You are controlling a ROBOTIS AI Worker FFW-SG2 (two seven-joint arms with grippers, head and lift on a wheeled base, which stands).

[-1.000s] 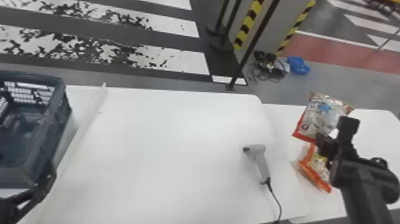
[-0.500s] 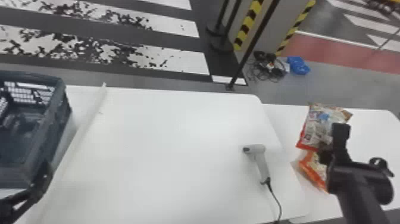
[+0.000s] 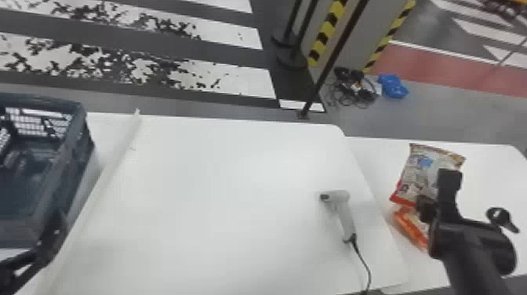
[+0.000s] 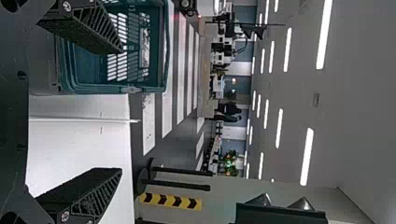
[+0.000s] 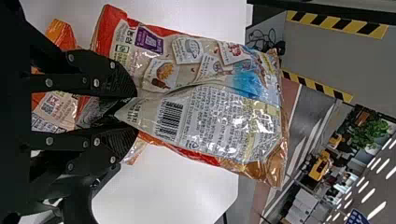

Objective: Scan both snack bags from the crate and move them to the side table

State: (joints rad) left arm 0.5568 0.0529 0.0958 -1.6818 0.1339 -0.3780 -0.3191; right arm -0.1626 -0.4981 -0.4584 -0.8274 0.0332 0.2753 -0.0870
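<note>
A glossy snack bag with beige-and-grey printed film and red edges (image 5: 210, 126) is held above or at the white side desk (image 3: 490, 164); whether the desk is touched by it cannot be told. Near one end, the bag is clamped between the two black fingers of the right hand (image 3: 436, 190), and its film is pinched into a fold there. From the fingers, the rest of the bag is extended outward, and a barcode (image 5: 170, 119) can be seen on the side which is turned to the right wrist camera.

Close to it, the second snack bag, of orange shiny film (image 3: 411, 227), is seen on the side desk, partly covered by the right hand and the held bag.

On the larger white main desk (image 3: 215, 196), a light grey pistol-shaped scanner (image 3: 344, 215) is laid near the side desk, and from its handle a dark cable (image 3: 367, 270) is led away. Farther to the left, a long white strip (image 3: 104, 176) is placed between the scanner and the dark blue-green plastic crate (image 3: 72, 157). Beside the crate, the left hand (image 3: 53, 239) is seen, with its fingers wide apart and nothing gripped.
</note>
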